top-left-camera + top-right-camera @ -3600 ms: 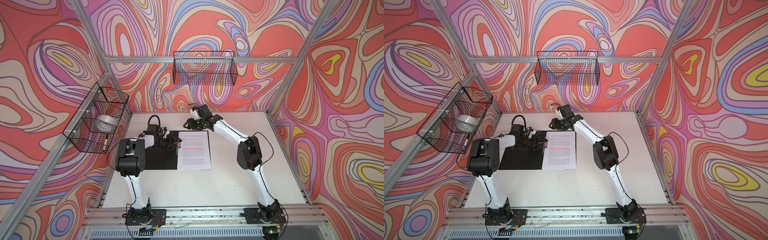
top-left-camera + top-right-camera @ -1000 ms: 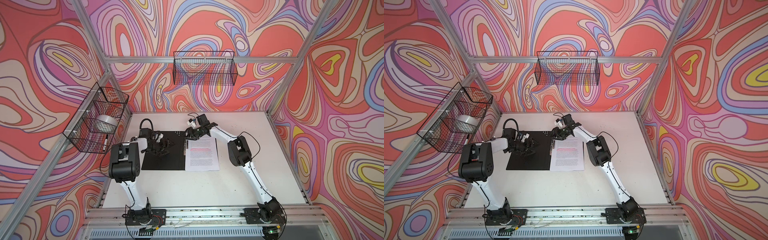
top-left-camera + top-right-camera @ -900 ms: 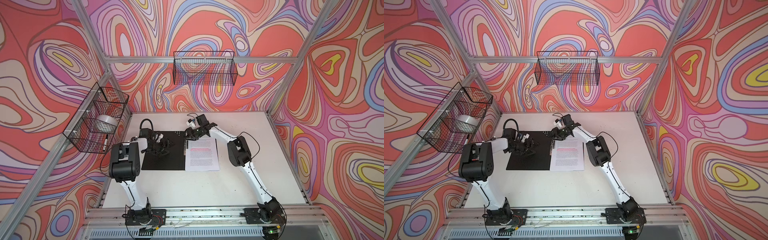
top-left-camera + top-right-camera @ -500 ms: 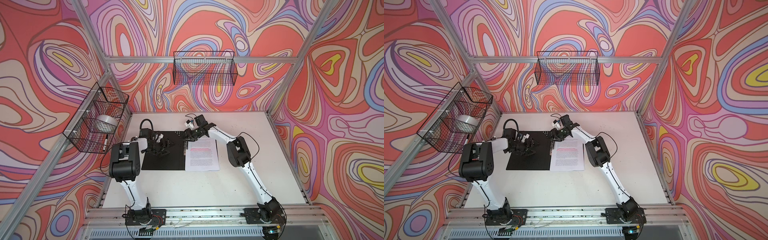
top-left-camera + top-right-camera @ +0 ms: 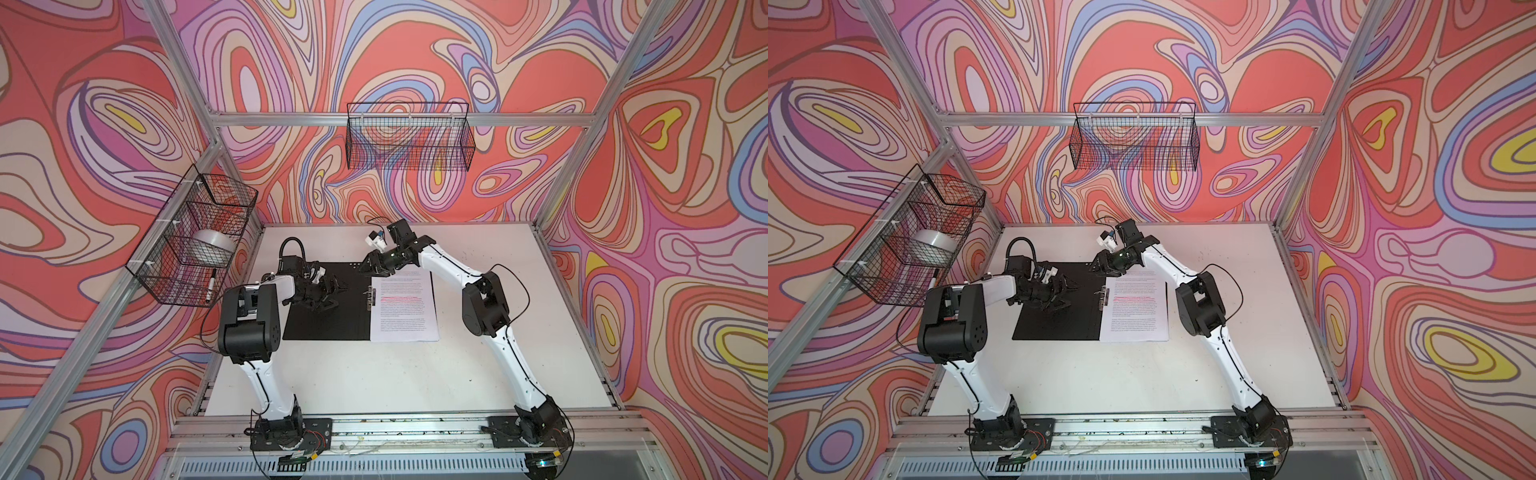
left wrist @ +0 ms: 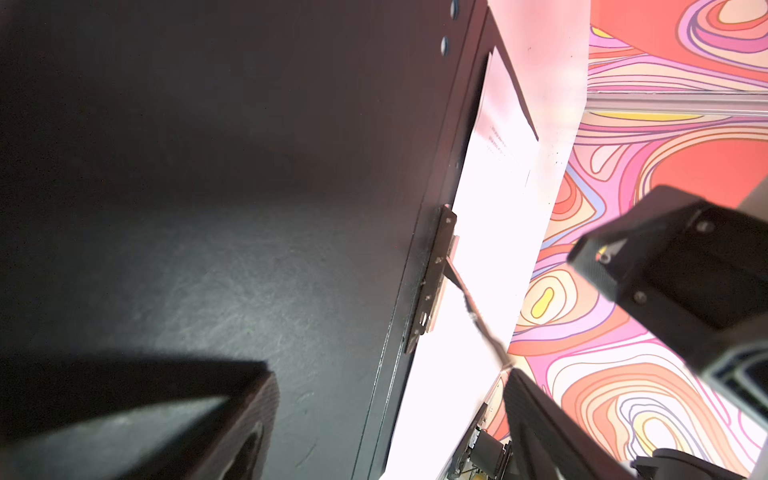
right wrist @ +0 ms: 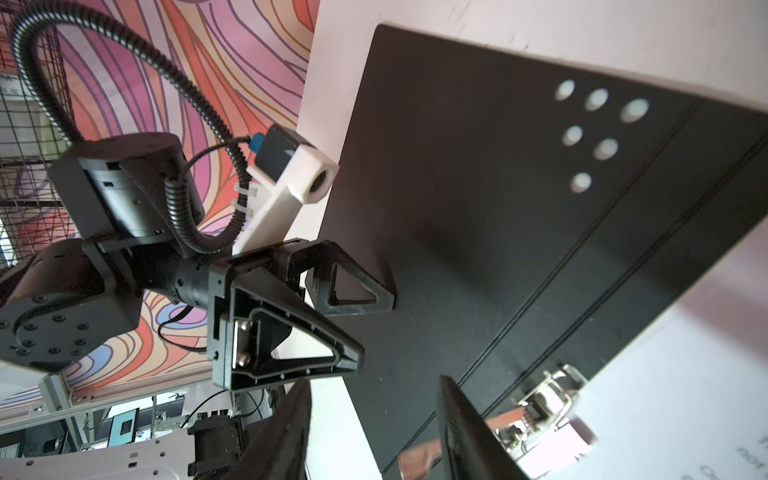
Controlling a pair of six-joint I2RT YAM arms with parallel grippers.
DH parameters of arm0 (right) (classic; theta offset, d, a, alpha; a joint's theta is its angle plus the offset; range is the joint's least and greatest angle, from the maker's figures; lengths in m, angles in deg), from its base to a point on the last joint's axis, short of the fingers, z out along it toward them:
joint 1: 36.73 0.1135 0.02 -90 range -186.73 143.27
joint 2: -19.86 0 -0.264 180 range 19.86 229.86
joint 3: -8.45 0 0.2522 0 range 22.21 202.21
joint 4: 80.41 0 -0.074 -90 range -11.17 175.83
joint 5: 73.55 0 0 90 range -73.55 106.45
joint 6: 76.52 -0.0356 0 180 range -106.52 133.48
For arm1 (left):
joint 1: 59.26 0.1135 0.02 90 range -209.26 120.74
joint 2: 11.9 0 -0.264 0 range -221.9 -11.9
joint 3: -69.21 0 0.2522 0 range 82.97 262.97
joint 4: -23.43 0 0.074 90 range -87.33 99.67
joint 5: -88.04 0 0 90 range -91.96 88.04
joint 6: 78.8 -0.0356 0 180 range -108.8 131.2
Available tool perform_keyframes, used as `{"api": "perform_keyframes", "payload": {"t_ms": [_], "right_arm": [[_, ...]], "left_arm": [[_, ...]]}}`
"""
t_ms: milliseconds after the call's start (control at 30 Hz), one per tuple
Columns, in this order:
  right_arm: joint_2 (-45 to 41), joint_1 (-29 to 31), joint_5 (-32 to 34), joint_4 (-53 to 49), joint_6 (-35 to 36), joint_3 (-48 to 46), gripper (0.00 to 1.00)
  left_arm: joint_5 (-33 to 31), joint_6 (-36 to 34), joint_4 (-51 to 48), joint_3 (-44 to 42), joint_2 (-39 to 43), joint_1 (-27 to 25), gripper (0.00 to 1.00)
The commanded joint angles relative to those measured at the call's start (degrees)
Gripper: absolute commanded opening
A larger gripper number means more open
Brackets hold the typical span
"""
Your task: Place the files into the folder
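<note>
I see the folder (image 5: 332,328) (image 5: 1059,328) lying open and flat on the white bench (image 5: 374,374), toward its far left corner. Both top views show the inside facing up, a matte black rectangle with straight creases along the spine. In the left wrist view that black skin (image 6: 208,208) looks finely scuffed and faintly glossy; in the right wrist view six round holes (image 7: 594,124) pierce it near the far edge. The clip (image 5: 369,296) (image 6: 434,282), a narrow strip of bright metal, sits on the spine about midway along it.

The files (image 5: 405,309) (image 5: 1136,309) are thin white sheets of small black print with pink-red lines near the top. They lie flat on the right flap; their left edge runs just beside the clip, and I cannot tell whether it is tucked under it. A thin sliver of black flap shows past their right edge at the far end.

My left gripper (image 5: 337,295) (image 5: 1068,296) hovers low over the left flap; its two black triangular open-frame fingers (image 7: 291,378) are spread wide and grasp nothing. In the right wrist view one fingertip seems to touch the black surface. My right gripper (image 5: 365,270) (image 5: 1096,268) sits at the folder's far edge, by the spine; its jaws stand partly apart with bare folder between them, and I see nothing clamped.

A black wire basket (image 5: 166,266) on the left wall holds a pale roll (image 5: 214,245).
</note>
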Motion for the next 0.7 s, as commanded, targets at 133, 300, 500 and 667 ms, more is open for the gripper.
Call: {"api": "perform_keyframes", "payload": {"t_ms": [133,300,500,667], "right_arm": [[-3.7,3.9,10.5,-16.8,7.3,2.0,0.42],[-9.9,6.3,22.7,-20.3,6.5,0.5,0.33],[-10.7,9.1,29.7,-26.0,5.3,3.4,0.26],[-7.2,11.5,34.5,-30.6,4.4,8.9,0.18]], "left_arm": [[-1.9,-0.8,-2.3,2.1,-0.1,0.9,0.86],[-6.4,-1.2,-4.8,4.0,0.8,1.4,0.86],[-7.5,0.1,-5.6,4.9,0.6,1.7,0.86],[-7.7,2.5,-5.5,4.5,0.2,1.7,0.85]]}}
